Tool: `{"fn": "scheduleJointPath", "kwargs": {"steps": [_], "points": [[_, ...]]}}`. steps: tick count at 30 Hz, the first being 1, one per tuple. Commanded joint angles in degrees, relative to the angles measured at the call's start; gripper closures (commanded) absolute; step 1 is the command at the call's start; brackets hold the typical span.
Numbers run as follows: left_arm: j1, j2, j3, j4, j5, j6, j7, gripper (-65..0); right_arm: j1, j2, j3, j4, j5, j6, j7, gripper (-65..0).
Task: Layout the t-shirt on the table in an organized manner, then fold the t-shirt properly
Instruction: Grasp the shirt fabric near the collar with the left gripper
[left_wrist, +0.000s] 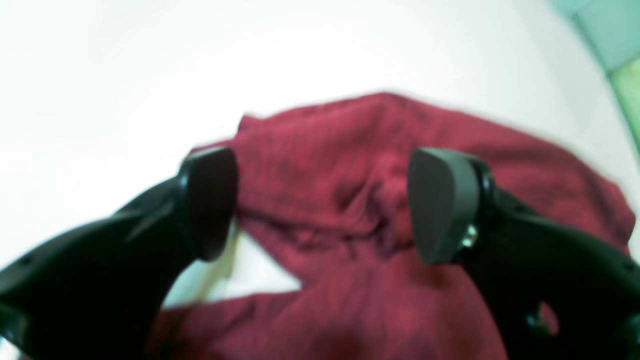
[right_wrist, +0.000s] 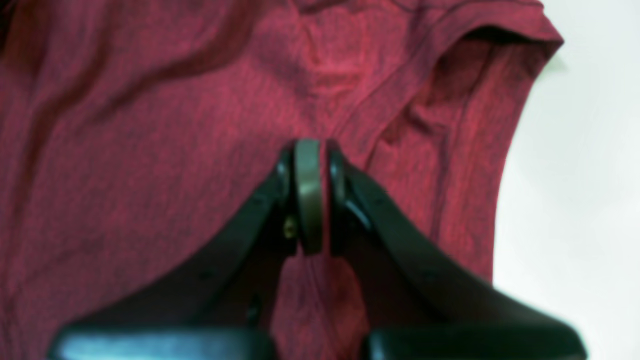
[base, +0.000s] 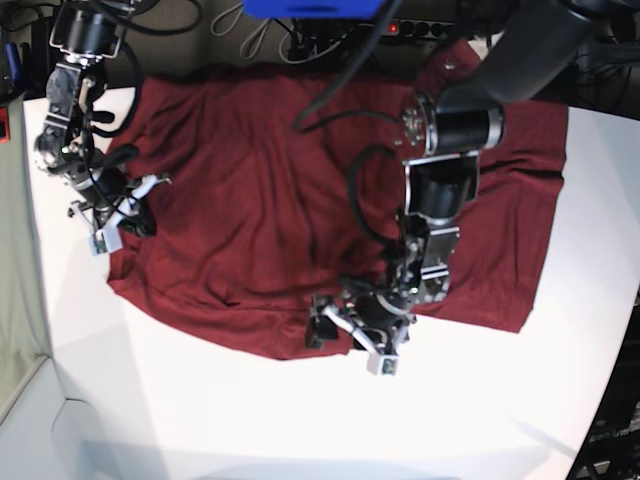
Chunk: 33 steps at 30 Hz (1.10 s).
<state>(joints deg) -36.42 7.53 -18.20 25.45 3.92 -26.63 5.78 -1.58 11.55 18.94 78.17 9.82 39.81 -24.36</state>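
While cables (base: 330, 90) hang from the top edge above the cloth, one maroon t-shirt (base: 260, 210) lies spread across the white table (base: 200, 420), rumpled, with folds running through its middle. A blue object (base: 310, 8) sits at the top edge; what it is, can't tell.

On the left of the base view, the right gripper (base: 125, 205) sits over the shirt's side edge near a sleeve. In its wrist view the right gripper (right_wrist: 310, 195) has its jaws clenched together with a thin sliver of maroon showing between the pads; fabric lies flat below the tips, so it is empty above the t-shirt (right_wrist: 150, 150). Bare table (right_wrist: 575, 200) shows just to its right, past the sleeve hem.

On the right of the base view, the left gripper (base: 355, 330) hangs over the shirt's near hem, its arm and a looping black cable (base: 362, 190) covering part of the cloth. In its wrist view the left gripper (left_wrist: 322, 205) is spread wide and released, nothing between the fingers (left_wrist: 445, 200); wrinkled t-shirt (left_wrist: 350, 200) lies below and ahead, with table (left_wrist: 125, 75) beyond. Whether the tips touch cloth, can't tell; view is blurred.

Count: one shirt, one table, two grippers.
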Motion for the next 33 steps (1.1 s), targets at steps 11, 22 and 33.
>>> {"fn": "scheduleJointPath", "kwargs": {"steps": [11,22,33], "points": [[-2.92,-0.63,0.48,-5.98,-1.24,7.51,-6.97,-51.8,0.75,0.8,0.27,1.08,1.03,0.19,1.37,-1.5],[-3.0,0.07,12.61,-9.85,0.6,7.6,-7.06,-47.5,-0.92,1.06,0.27,1.17,1.03,0.19,1.37,-1.5],[-3.0,-0.19,10.33,-7.47,0.52,14.72,-7.23,0.0,-2.15,1.77,0.36,1.52,1.12,0.19,1.46,-1.5]]}}
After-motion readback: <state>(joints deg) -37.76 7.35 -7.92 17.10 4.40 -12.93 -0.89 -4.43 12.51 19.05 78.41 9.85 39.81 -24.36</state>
